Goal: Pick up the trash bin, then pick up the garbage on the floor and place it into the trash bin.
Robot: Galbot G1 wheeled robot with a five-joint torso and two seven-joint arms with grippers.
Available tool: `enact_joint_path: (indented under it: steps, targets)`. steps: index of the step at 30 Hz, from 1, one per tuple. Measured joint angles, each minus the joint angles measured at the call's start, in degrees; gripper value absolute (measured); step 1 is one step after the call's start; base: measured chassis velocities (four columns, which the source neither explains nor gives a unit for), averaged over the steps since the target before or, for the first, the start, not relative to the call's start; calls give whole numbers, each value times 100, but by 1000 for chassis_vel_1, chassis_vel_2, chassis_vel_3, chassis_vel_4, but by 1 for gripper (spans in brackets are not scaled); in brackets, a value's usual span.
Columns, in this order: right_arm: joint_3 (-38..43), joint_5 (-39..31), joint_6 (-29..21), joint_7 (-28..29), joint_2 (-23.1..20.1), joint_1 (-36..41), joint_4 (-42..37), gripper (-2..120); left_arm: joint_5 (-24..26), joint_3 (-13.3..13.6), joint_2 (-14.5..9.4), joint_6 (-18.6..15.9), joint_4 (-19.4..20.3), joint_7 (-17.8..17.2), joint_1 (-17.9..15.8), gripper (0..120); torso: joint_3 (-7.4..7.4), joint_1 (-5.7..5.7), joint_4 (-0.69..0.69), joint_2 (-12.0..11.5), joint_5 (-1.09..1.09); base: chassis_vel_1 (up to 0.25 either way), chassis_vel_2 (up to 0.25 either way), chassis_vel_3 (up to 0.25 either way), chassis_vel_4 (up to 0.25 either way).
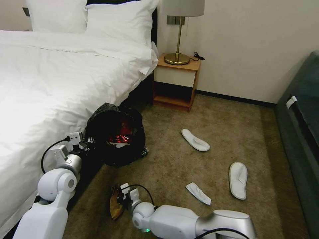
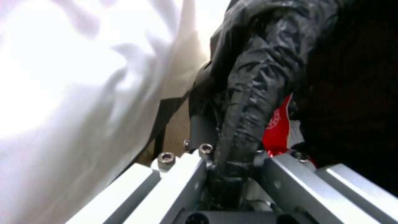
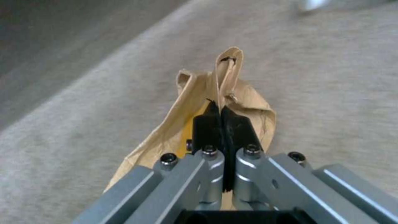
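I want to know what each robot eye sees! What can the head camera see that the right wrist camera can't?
Head view alone: the bed, nightstand, lamp, two white slippers, a white wrapper, and the left gripper shut on the trash bin rim.

Right wrist view alone: the black fingertips pinched together on the paper.

Both: the right gripper holding the brown paper bag over the carpet.

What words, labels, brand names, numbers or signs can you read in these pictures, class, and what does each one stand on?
None can be read.
Red wrapper inside the trash bin, whose rim the left claw grips: a round white emblem, too blurred to read.
Brown paper bag held in the right claw: no print visible.
Two white slippers on the carpet: no print visible.
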State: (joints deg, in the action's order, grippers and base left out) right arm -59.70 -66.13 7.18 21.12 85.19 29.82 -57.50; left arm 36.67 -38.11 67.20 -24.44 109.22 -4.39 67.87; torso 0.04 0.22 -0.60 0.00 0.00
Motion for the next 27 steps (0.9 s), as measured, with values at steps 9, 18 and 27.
enact_joint_path:
  steps: [9,18,27]
  targets:
    - [181,-51,1,349,-1847,5,-2099,0,2,-95,-29,17,-107,-2,15,0,0,0,5,0,4,0,0,0,0]
    - [1689,566,-5,274,-3536,1031,-2968,0,-46,-95,-29,10,-167,-39,-5,0,0,0,3,0,3,0,0,0,0]
    - [4871,1522,-69,-138,-3954,2839,-3861,0,-56,216,40,-71,-227,-124,55,0,-1,0,3,0,2,0,0,0,0]
